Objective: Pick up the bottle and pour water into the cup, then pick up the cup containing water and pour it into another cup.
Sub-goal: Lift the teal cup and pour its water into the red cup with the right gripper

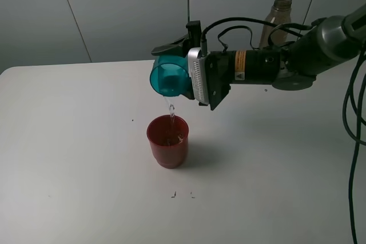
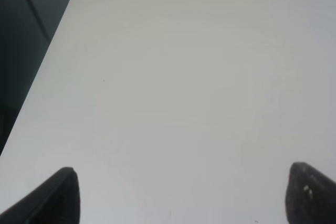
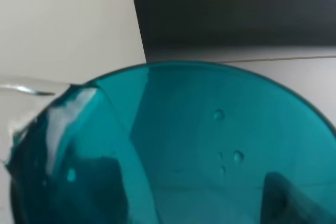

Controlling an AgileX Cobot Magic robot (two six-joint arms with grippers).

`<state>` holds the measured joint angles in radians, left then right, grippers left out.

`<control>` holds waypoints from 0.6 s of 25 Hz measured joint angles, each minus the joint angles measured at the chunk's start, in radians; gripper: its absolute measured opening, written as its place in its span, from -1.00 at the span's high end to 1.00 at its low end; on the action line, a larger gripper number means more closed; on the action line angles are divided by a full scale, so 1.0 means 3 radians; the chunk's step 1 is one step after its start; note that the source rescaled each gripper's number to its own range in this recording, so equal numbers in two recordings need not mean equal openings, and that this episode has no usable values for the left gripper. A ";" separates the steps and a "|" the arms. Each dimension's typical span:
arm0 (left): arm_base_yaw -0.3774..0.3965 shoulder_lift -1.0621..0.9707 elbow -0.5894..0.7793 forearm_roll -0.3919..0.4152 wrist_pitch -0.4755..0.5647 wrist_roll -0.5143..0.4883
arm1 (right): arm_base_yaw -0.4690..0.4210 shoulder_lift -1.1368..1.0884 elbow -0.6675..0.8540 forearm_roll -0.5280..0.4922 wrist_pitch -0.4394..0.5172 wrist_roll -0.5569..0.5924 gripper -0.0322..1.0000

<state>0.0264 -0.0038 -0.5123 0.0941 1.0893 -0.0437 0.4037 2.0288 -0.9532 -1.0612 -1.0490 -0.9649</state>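
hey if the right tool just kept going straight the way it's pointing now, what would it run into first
Probably nothing nearby. The right tool, holding the cup tipped on its side, points roughly level toward the left side of the table. The red cup sits below that line. The way looks free, though depth is hard to judge.

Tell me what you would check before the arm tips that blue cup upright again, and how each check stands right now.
1. Right gripper clamped on the teal cup: ok.
2. Stream landing inside the red cup: ok.
3. Red cup upright on the table: ok.
4. Teal cup fully emptied: cannot tell; water is running out.
5. Bottle standing clear behind the arm: ok.
6. Left gripper open, holding nothing: ok.
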 joint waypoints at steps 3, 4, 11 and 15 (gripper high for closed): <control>0.0000 0.0000 0.0000 0.0000 0.0000 0.0000 | 0.0030 0.0000 0.0000 0.0064 0.0000 -0.0132 0.85; 0.0000 0.0000 0.0000 0.0000 0.0000 0.0000 | 0.0037 0.0000 0.0000 0.0078 0.0000 -0.0164 0.85; 0.0000 0.0000 0.0000 0.0000 0.0000 0.0013 | 0.0041 0.0000 0.0000 0.0095 0.0000 -0.0408 0.85; 0.0000 0.0000 0.0000 0.0000 0.0000 0.0013 | 0.0041 0.0000 0.0000 0.0116 -0.0017 -0.0568 0.85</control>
<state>0.0264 -0.0038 -0.5123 0.0941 1.0893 -0.0399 0.4160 2.0288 -0.9532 -1.0263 -1.0540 -1.1351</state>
